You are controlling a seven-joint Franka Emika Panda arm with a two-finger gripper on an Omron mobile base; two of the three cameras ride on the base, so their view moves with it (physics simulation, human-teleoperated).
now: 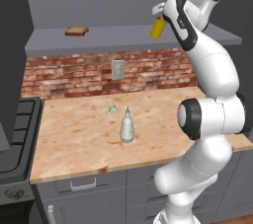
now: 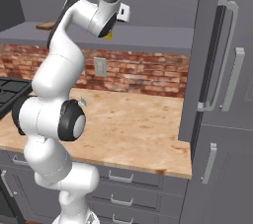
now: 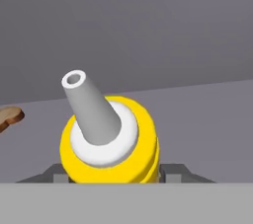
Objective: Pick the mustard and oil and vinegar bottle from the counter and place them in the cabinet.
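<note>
The mustard (image 1: 158,28) is a small yellow squeeze bottle up at the cabinet (image 1: 108,36), a grey open shelf above the brick wall. My gripper (image 1: 159,20) is shut on it from the cap end. In the hand view the mustard (image 3: 111,144) sits between my fingertips (image 3: 55,173) with its pale nozzle pointing at the camera and the shelf floor beyond. I cannot tell whether its base touches the shelf. A sliver of the mustard (image 2: 107,34) shows under my hand. The oil and vinegar bottle (image 1: 127,127), pale and pear-shaped, stands upright on the counter (image 1: 69,144).
A slice of bread (image 1: 76,31) lies on the shelf to the left, far from the mustard. A tiny clear glassy object (image 1: 111,109) sits behind the pear-shaped bottle. A stove (image 1: 17,134) borders the counter at left. Tall grey doors with handles (image 2: 222,94) stand at right.
</note>
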